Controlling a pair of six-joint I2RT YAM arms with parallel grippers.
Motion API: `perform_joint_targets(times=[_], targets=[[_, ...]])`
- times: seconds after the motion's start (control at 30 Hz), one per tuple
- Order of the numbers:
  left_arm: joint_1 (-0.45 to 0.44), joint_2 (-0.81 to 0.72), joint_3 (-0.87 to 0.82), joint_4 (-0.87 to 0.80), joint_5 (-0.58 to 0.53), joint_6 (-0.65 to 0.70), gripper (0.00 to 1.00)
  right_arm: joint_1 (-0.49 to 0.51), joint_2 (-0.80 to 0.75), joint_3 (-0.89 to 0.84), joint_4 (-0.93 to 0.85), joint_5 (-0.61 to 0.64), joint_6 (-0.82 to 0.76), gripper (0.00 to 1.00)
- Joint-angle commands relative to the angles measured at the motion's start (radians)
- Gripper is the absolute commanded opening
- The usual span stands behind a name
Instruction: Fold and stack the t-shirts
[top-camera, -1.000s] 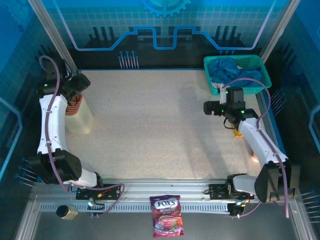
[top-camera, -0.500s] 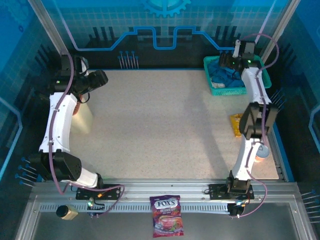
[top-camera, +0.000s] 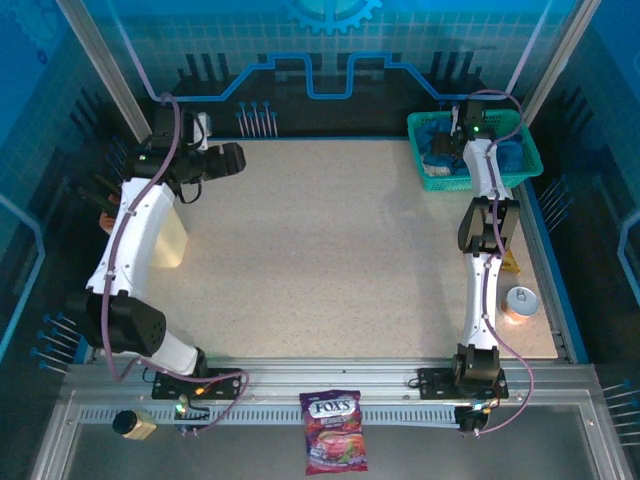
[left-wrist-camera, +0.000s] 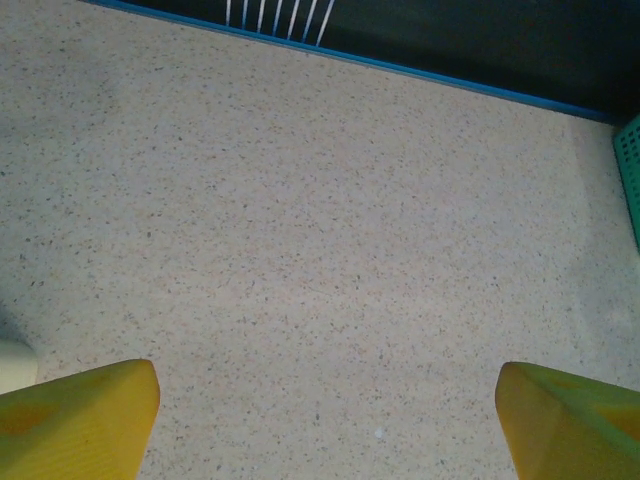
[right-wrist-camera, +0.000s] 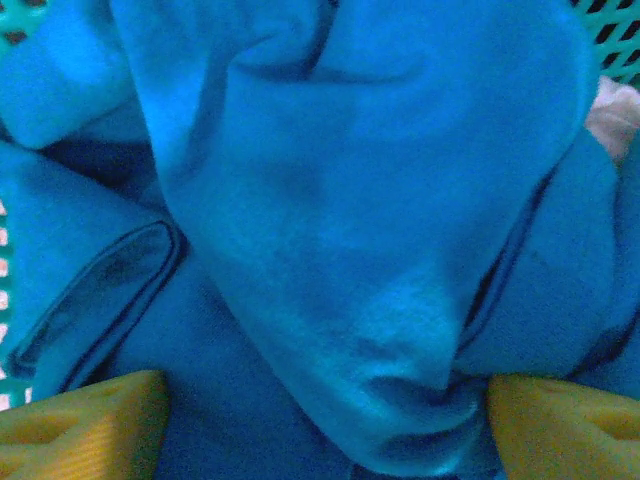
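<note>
Speckled table (top-camera: 320, 260) carries a mesh basket (top-camera: 440, 181), a cream container (top-camera: 168, 242) and a round tin (top-camera: 520, 303)

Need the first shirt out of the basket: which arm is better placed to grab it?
Right. The right claw hangs open over the crumpled teal-blue cloth t-shirt in the teal-green plastic mesh basket; the left claw faces speckled tabletop, away from it.

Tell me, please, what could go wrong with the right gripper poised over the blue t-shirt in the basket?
1. The teal-blue t-shirt lies bunched in thick folds between the open fingers of the right gripper. Closing here may pinch several layers, so it could come out twisted.
2. White cloth peeks out beside it and might get dragged along.
3. The mesh basket looks light, so snagged cloth might lift or tip it.
</note>
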Motion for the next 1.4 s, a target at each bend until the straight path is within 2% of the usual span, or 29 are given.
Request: perform_joint_targets(times=[0.0,0.07,0.1,0.2,0.4,0.67,0.83,0.93,1.07,1.23,1.37], targets=[[-0.027,-0.019,0.009,-0.011,-0.024,0.038,0.88,0.002,-0.012,0.018,0.012,0.05,-0.018,0.66],[-0.044,-0.026,0.002,-0.013,-0.032,0.047,0.88,0.006,-0.008,0.026,0.012,0.065,-0.019,0.37],[-0.052,-0.028,0.0,-0.016,-0.036,0.051,0.88,0.008,-0.012,0.025,0.014,0.073,-0.019,0.26],[-0.074,-0.037,-0.002,-0.024,-0.039,0.059,0.87,0.008,-0.036,0.023,0.015,0.085,-0.021,0.01],[-0.105,-0.067,-0.003,-0.035,-0.049,0.058,0.86,0.016,-0.205,-0.069,0.059,0.099,-0.037,0.0],[-0.153,-0.164,-0.073,-0.029,-0.042,0.023,0.85,0.047,-0.642,-0.479,0.276,0.096,0.003,0.0],[-0.199,-0.241,-0.164,0.001,-0.033,-0.011,0.85,0.087,-0.879,-0.67,0.365,0.088,0.028,0.0],[-0.224,-0.274,-0.194,0.006,-0.021,-0.028,0.85,0.114,-0.998,-0.726,0.377,0.074,0.029,0.0],[-0.256,-0.307,-0.211,-0.01,-0.022,-0.044,0.85,0.151,-1.106,-0.709,0.305,-0.027,0.028,0.0],[-0.297,-0.343,-0.236,-0.029,-0.029,-0.087,0.85,0.268,-1.197,-0.733,0.26,-0.101,0.015,0.0],[-0.351,-0.37,-0.266,-0.062,-0.041,-0.117,0.83,0.422,-1.247,-0.808,0.258,-0.069,-0.019,0.0]])
